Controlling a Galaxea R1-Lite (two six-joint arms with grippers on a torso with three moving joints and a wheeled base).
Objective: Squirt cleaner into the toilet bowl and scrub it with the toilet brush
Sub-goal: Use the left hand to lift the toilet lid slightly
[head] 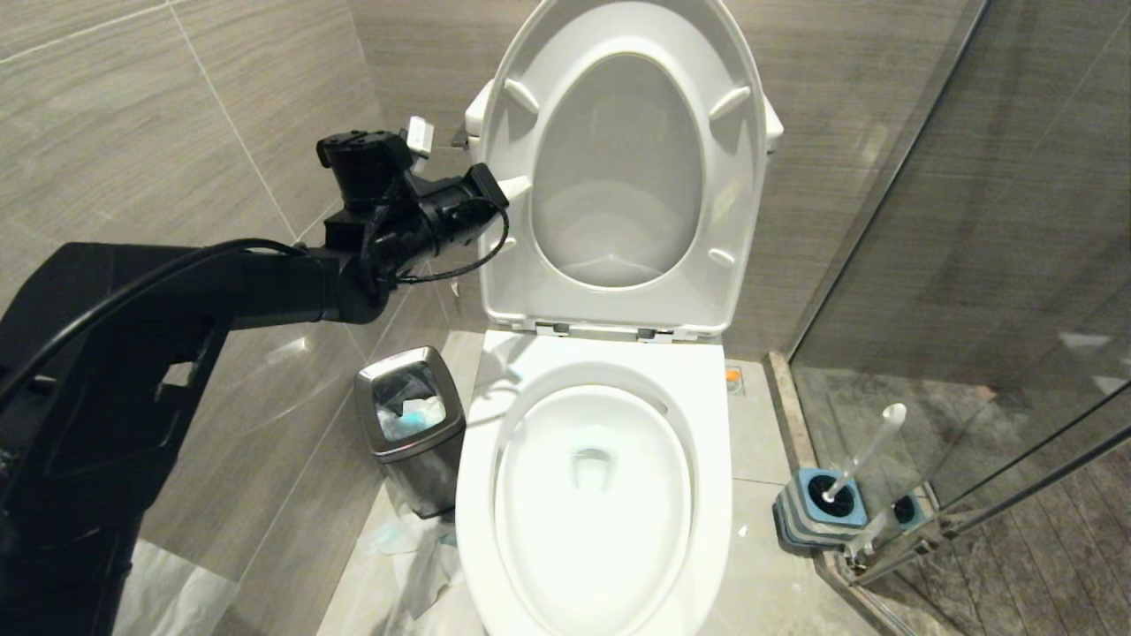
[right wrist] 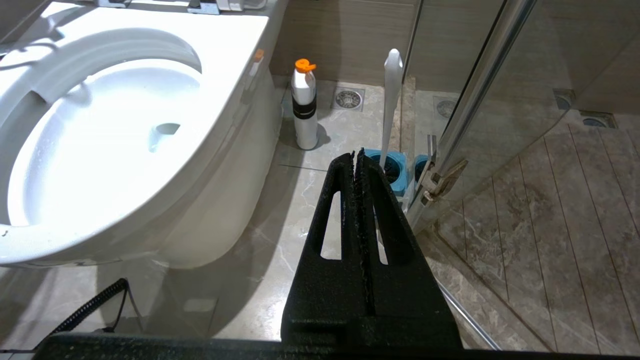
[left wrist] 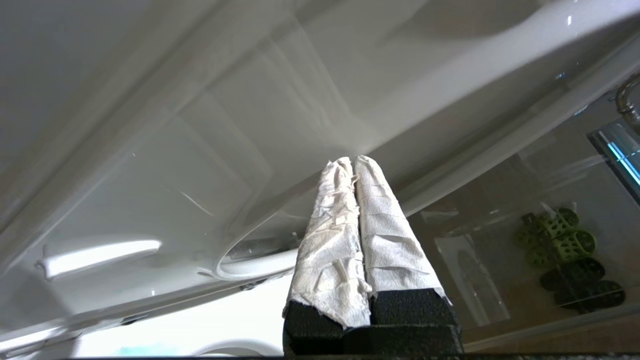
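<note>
The white toilet bowl [head: 592, 530] stands open below me, its seat [head: 508, 221] and lid raised against the tank. A faint turquoise tint of cleaner [head: 590, 439] lies around the outlet. My left gripper [head: 515, 187] is up at the left edge of the raised seat, its paper-wrapped fingers [left wrist: 380, 225] pressed shut on nothing; whether it touches the seat I cannot tell. The toilet brush [head: 870, 446] stands in its blue-topped holder [head: 808, 512] on the floor right of the toilet. My right gripper [right wrist: 356, 154] hangs low beside the bowl [right wrist: 100, 150], shut and empty, pointing toward the brush [right wrist: 391, 100].
A steel bin [head: 411, 424] with rubbish in it stands left of the toilet, crumpled plastic on the floor before it. A white bottle with an orange cap [right wrist: 305, 105] stands on the floor between toilet and brush. A glass shower door [head: 972, 265] closes off the right.
</note>
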